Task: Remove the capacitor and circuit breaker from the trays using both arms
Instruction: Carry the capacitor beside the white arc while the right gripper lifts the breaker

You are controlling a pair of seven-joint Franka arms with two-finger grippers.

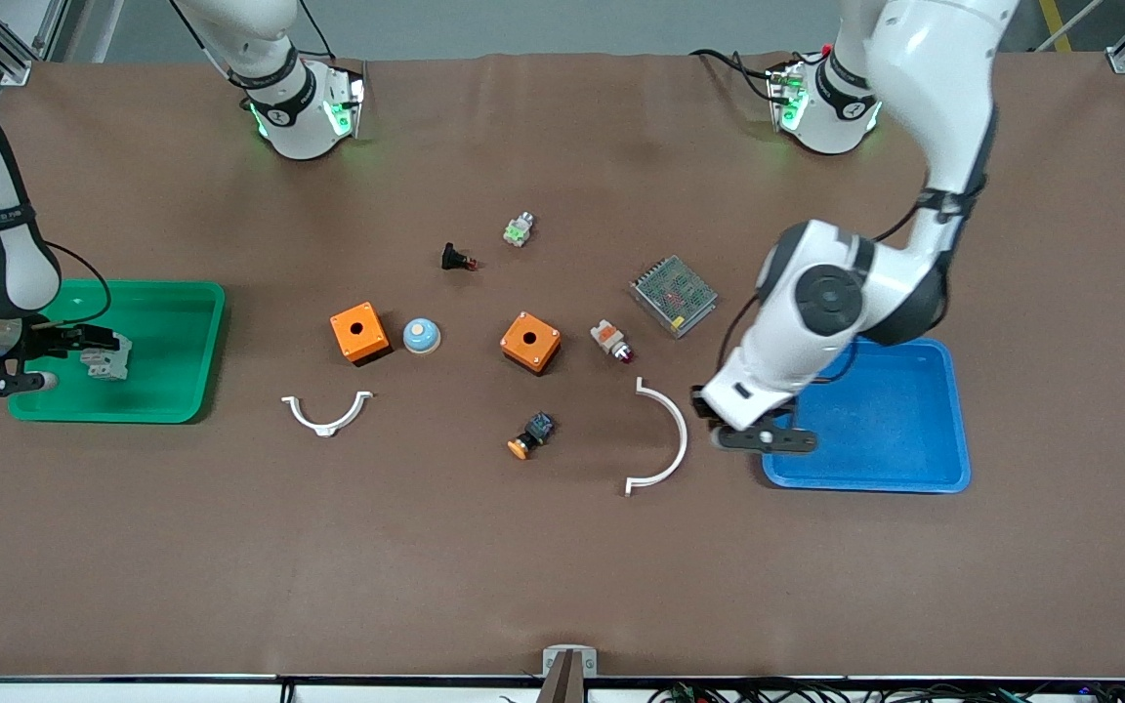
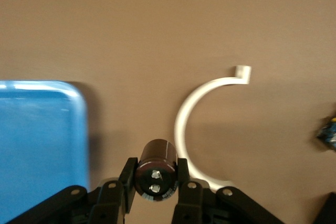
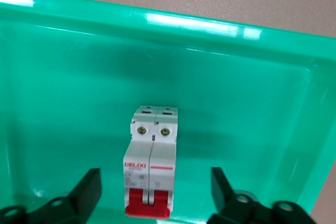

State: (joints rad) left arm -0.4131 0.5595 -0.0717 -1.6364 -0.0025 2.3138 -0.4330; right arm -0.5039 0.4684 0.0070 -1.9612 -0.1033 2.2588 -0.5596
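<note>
So the left gripper [image 2: 156, 190] is clamped on the capacitor [image 2: 155, 170], a stubby dark cylinder with two pale terminals on its end, pinched between both fingers. It's hanging over bare brown table, right between the edge of the shallow blue plastic tray [image 1: 904, 420] and the big white plastic half-ring [image 1: 665, 439]. In the left wrist view the tray corner [image 2: 42, 129] sits just to one side of the claw and the half-ring [image 2: 184, 124] just to the other. From the front camera the capacitor is hidden by the wrist, so I can't say how high off the table it is.

The right gripper [image 3: 156, 192] is spread wide over the green plastic tray [image 1: 177, 351] at the right arm's end of the table. The breaker [image 3: 151, 161], a white-grey rectangular block with red switch levers, sits in that tray [image 3: 262, 103] between the open fingers [image 3: 86, 192], with a clear gap on both sides, nothing touching it. Red levers point toward the claw.

Scattered between the two claws: two orange square boxes with a hole on top [image 1: 359, 332] [image 1: 530, 342], a small blue dome [image 1: 421, 336], a smaller white half-ring [image 1: 326, 411], an orange-capped button [image 1: 530, 436], a white-orange part with a red tip [image 1: 611, 341], a black button part [image 1: 455, 259], a little white-green part [image 1: 519, 230], and a grey mesh-topped metal box [image 1: 674, 295] nearest the left arm.
</note>
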